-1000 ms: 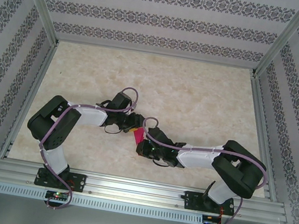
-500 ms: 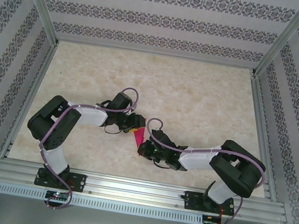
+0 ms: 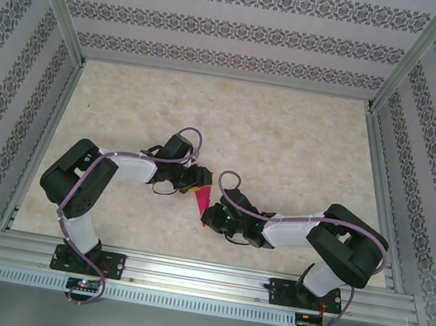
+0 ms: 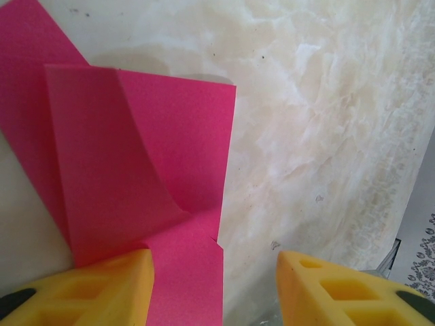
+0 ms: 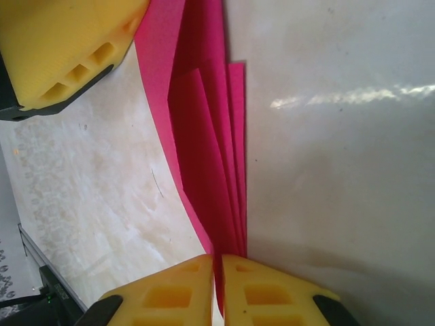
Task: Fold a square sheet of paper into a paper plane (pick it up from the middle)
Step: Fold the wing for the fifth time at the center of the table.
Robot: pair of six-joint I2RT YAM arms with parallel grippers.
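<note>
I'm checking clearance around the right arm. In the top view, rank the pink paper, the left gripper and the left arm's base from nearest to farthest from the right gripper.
1. The pink paper, pinched in the right gripper at mid-table.
2. The left gripper, just past the paper, up and left.
3. The left arm's base, at the near edge, far to the left.

No text, label, brand, number or sign can be read on the square sheet of paper (image 4: 170,136) or elsewhere.
</note>
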